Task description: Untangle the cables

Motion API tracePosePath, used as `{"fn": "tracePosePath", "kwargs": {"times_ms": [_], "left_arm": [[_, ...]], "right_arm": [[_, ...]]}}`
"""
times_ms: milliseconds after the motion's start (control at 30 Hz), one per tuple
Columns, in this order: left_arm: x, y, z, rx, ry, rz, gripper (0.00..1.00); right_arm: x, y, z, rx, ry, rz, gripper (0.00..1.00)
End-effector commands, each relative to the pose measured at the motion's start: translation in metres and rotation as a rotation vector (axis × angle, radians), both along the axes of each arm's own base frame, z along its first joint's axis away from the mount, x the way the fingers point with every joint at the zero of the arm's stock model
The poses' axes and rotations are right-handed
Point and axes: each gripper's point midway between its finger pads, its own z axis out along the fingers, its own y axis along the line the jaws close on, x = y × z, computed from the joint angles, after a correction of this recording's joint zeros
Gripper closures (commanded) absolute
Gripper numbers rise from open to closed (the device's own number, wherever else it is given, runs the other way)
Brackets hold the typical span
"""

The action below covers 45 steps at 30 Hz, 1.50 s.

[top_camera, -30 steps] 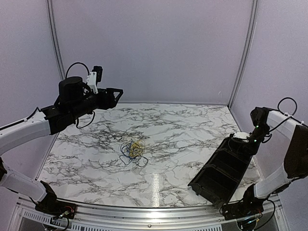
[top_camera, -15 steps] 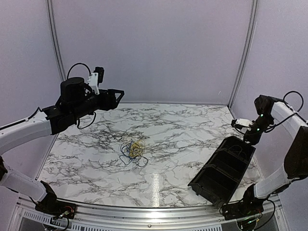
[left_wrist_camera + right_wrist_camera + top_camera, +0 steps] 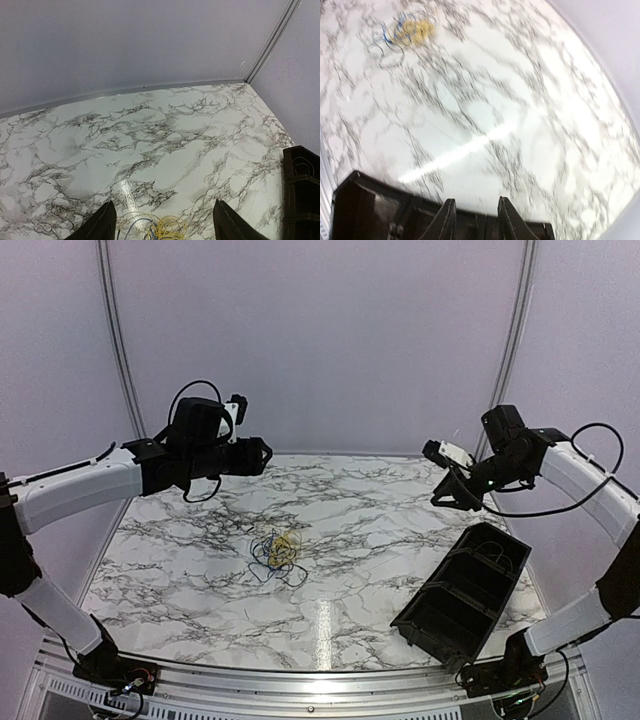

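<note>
Top external view: one marble-patterned table [image 3: 400,510] carries every item. Two arms reach over it, one from each side, both raised clear of the surface.

One black compartmented tray [image 3: 440,612] lies at the right near edge of the table, set at an angle.

Left gripper [image 3: 262,455]: held in the air above the far-left part of the table. In the left wrist view its two fingers [image 3: 102,225] stand wide apart, with nothing between them.

Right gripper [image 3: 452,495]: held in the air above the far end of the tray, not touching it. In the right wrist view its two fingers [image 3: 446,220] stand a narrow gap apart, with nothing between them.

One tangled bundle of cables [image 3: 278,551] lies on the table left of centre, well apart from the tray and from both grippers. Three strand colours are visible: yellow, blue and dark. The number of separate cables cannot be told.
</note>
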Motion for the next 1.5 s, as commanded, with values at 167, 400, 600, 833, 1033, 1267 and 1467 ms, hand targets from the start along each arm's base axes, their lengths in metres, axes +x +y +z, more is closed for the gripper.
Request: {"fn": "tracePosePath", "kwargs": {"times_ms": [167,400,600,833,1033,1267,1467], "left_arm": [[-0.042,0.008,-0.107,0.063,0.326,-0.004,0.31],[-0.046,0.004,-0.150,0.080,0.401,0.007,0.31],[-0.045,-0.003,-0.175,0.058,0.454,0.004,0.31],[-0.048,-0.009,-0.202,0.027,0.513,0.007,0.33],[-0.047,-0.012,-0.217,0.022,0.546,-0.010,0.36],[-0.044,-0.011,-0.222,0.014,0.558,-0.010,0.37],[-0.043,-0.009,-0.233,0.011,0.585,0.001,0.40]], "right_arm": [[0.000,0.146,0.005,0.175,-0.108,0.254,0.75],[-0.036,0.227,-0.071,-0.007,-0.160,0.514,0.72],[-0.046,0.259,-0.128,-0.162,-0.253,0.615,0.69],[-0.047,0.270,-0.149,-0.187,-0.260,0.661,0.64],[-0.048,0.273,-0.164,-0.207,-0.265,0.693,0.60],[-0.051,0.282,-0.173,-0.222,-0.285,0.728,0.60],[-0.044,0.290,-0.183,-0.234,-0.288,0.704,0.66]]}}
